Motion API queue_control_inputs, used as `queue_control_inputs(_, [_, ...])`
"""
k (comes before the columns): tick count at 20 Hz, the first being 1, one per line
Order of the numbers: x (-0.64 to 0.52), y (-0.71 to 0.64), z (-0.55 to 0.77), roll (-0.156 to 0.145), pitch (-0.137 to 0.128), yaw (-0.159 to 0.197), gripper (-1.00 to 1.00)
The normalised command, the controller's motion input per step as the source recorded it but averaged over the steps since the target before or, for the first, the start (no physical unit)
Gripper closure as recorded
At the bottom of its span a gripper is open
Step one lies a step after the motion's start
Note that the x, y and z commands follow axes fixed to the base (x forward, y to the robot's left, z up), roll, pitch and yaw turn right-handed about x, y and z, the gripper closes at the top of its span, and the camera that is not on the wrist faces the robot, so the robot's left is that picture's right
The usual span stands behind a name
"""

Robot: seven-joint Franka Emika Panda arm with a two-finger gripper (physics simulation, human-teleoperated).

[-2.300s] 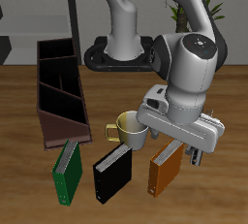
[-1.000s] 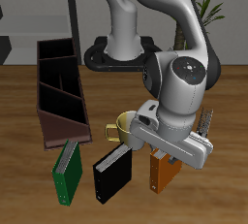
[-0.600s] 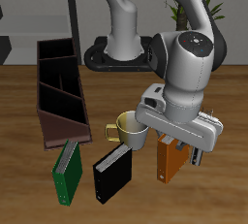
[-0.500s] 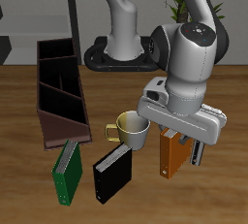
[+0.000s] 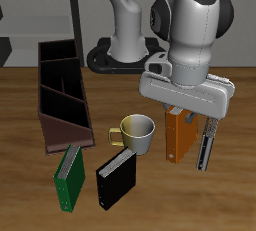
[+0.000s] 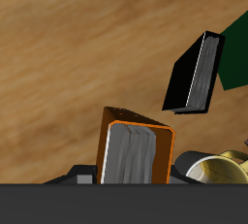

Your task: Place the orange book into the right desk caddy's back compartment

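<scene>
The gripper [image 5: 180,112] clamps the orange book [image 5: 178,136] by its top, holding it upright above the tabletop beside the mug [image 5: 135,131]. The carry step is underway. Next it must travel to the caddy [image 5: 60,93] and lower into its back compartment.

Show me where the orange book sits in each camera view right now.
Exterior view: the orange book hangs upright under the tool, beside the mug.
Wrist view: the orange book shows end-on, pale pages facing the camera.
Shared landmark: the black book.
</scene>
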Motion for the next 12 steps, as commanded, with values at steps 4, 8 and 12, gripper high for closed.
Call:
queue_control_inputs(4, [-0.30,-0.21,0.45,0.008,-0.043,0.065,1.00])
queue_control_inputs(8, [-0.36,-0.13,0.27,0.032,0.006,0.069,1.00])
queue_control_inputs(12, [-0.64,-0.09,0.35,0.082,-0.038,0.094,1.00])
